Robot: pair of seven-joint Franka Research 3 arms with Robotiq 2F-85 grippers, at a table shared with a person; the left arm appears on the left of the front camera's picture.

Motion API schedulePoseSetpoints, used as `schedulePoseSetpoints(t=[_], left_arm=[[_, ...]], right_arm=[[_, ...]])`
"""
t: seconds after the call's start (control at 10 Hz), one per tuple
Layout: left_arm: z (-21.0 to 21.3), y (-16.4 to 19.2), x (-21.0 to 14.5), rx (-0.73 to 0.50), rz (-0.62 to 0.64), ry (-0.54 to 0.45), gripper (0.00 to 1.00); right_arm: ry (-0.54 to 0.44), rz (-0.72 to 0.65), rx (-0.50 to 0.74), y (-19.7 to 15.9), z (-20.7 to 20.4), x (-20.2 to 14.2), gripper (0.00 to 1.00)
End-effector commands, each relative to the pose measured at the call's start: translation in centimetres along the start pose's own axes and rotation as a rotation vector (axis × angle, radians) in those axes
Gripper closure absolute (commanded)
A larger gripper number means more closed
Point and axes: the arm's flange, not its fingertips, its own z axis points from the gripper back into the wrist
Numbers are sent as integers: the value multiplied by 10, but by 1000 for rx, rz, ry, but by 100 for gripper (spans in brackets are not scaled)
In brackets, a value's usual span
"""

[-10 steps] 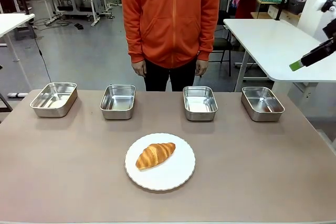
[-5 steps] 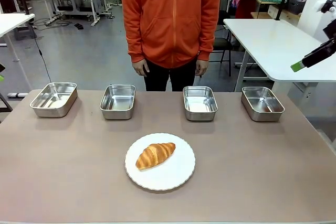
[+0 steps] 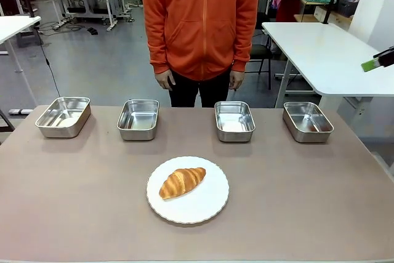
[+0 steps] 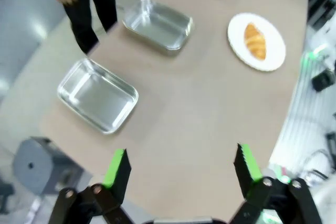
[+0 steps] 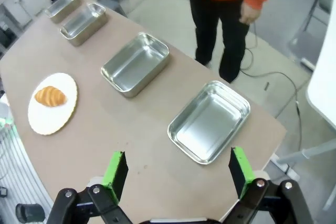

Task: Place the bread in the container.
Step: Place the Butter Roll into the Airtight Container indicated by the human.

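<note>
The bread, a golden-brown croissant [image 3: 182, 182], lies on a round white plate [image 3: 206, 204] at the table's near middle. Four identical shiny steel pans stand in a row at the far side: [image 3: 63, 116], [image 3: 138, 119], [image 3: 234, 121], [image 3: 308, 121]. All look empty, and I cannot tell which one is the container. My left gripper [image 4: 182, 166] hangs open high over the table's left end, to the left of the leftmost pan [image 4: 98, 95]. My right gripper [image 5: 177, 171] is open high to the right of the rightmost pan [image 5: 210, 121]; one green fingertip [image 3: 373, 64] shows at the right edge.
A person in an orange hoodie [image 3: 202, 23] stands at the far side behind the two middle pans, hands [image 3: 163, 79] down at the sides. The brown table [image 3: 295, 201] has bare room around the plate. A white table [image 3: 320, 53] stands beyond, at the right.
My right gripper's green fingertip has moved up and to the right, nearly out of the front view. The croissant, plate, pans and person have not moved.
</note>
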Motion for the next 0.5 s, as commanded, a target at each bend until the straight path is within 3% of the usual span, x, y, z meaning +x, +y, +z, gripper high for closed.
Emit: schedulePoseSetpoints(t=[0.0,0.4], left_arm=[[3,7,-7,-37,-64,-109,0],[18,19,-22,-29,-73,-204,0]], right_arm=[[-45,-9,79,-29,2,-2,0],[-91,-18,148,-53,13,-15,0]])
